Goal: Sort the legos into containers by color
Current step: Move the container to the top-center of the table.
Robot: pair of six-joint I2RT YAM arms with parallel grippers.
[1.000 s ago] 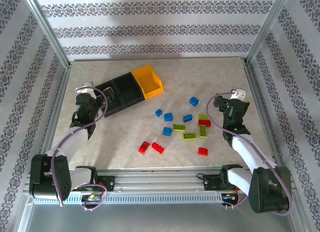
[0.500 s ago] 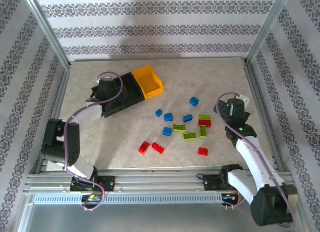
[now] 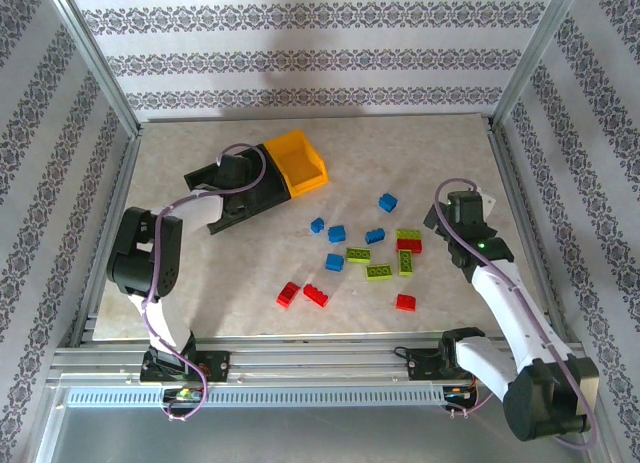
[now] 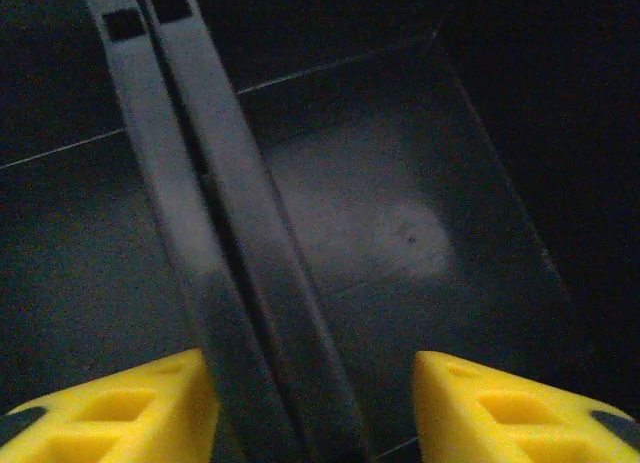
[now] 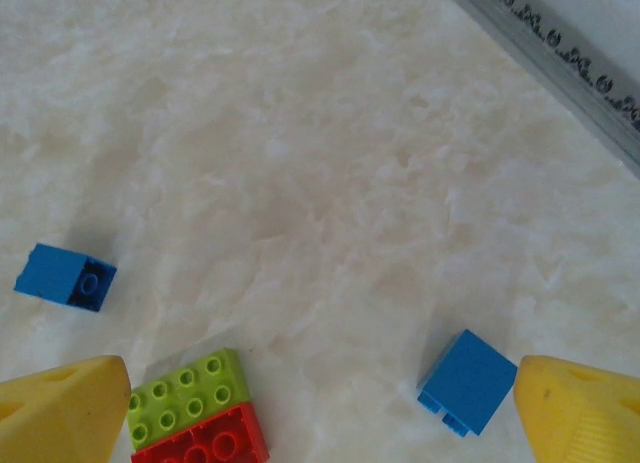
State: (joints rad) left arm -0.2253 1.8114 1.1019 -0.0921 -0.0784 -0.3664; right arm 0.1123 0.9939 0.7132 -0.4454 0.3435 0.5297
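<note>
Glossy plastic legos (image 5: 186,394), matt black plastic containers (image 4: 385,233), smooth marbled tabletop (image 5: 330,173), dull metal frame rails (image 5: 560,73)

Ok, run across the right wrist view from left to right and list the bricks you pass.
first blue brick → lime green brick → red brick → second blue brick

We look down on a pale marbled tabletop (image 3: 250,273), evenly lit, enclosed by striped floral-patterned walls (image 3: 300,53) and aluminium posts (image 3: 95,63).

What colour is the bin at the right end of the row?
The bin is yellow-orange, clearest in the top external view.
</note>
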